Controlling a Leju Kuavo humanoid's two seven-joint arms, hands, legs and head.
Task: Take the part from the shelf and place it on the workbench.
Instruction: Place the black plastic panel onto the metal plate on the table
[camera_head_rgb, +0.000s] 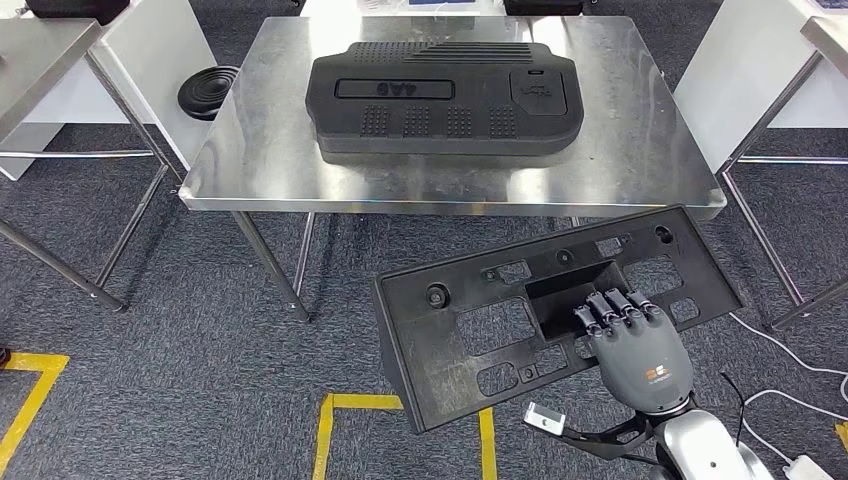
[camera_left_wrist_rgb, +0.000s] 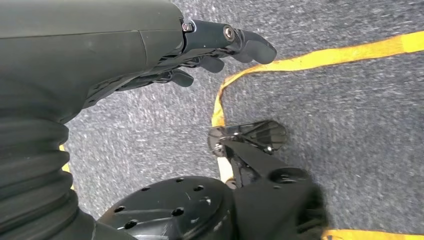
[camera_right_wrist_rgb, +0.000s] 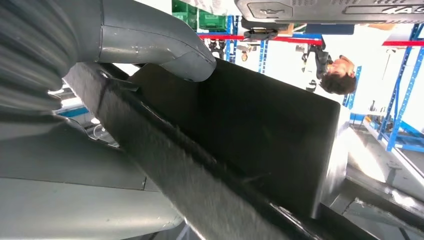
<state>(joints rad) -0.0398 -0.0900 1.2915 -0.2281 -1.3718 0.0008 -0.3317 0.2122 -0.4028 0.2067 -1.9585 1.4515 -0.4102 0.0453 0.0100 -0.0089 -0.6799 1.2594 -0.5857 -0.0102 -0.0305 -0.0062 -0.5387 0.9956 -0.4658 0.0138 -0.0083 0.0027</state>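
My right hand (camera_head_rgb: 637, 345) holds a flat black plastic part (camera_head_rgb: 470, 310) with several cut-outs, its fingers hooked over the edge of the part's central box recess. The part hangs at a slant in front of the steel workbench (camera_head_rgb: 300, 180), below its near edge and above the carpet. In the right wrist view the thumb (camera_right_wrist_rgb: 165, 47) presses against the recess wall of the part (camera_right_wrist_rgb: 260, 130). In the left wrist view my left hand (camera_left_wrist_rgb: 210, 55) hangs over the carpet, fingers loosely curled with nothing in them.
A large black moulded cover (camera_head_rgb: 445, 95) lies in the middle of the workbench. A black round disc (camera_head_rgb: 207, 91) sits above the floor at the left. Other steel tables (camera_head_rgb: 40, 60) stand at both sides. Yellow tape (camera_head_rgb: 340, 405) marks the carpet. A person (camera_right_wrist_rgb: 337, 75) stands far off.
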